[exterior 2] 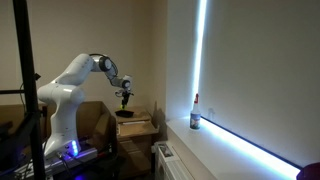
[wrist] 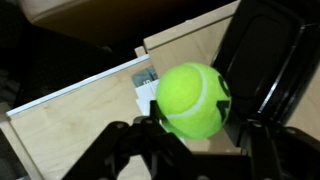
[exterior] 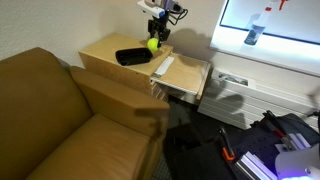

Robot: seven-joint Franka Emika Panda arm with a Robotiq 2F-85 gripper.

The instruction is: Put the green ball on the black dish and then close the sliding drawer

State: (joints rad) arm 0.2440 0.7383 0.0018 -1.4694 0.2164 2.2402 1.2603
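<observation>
My gripper [wrist: 192, 118] is clamped tight on the small yellow-green tennis-style ball [wrist: 193, 98], holding it in the air beside the shallow black rectangular dish [exterior: 130, 57]. Nothing is finished yet: the ball needs setting down, and the light wooden sliding drawer [exterior: 190, 74] stands pulled out.

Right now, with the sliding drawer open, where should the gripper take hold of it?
At the sliding drawer front panel, the end farthest from the cabinet. It looks flat, no handle visible, so pinch its top edge from above, or simply push from that outer side, after the green ball is released.
</observation>
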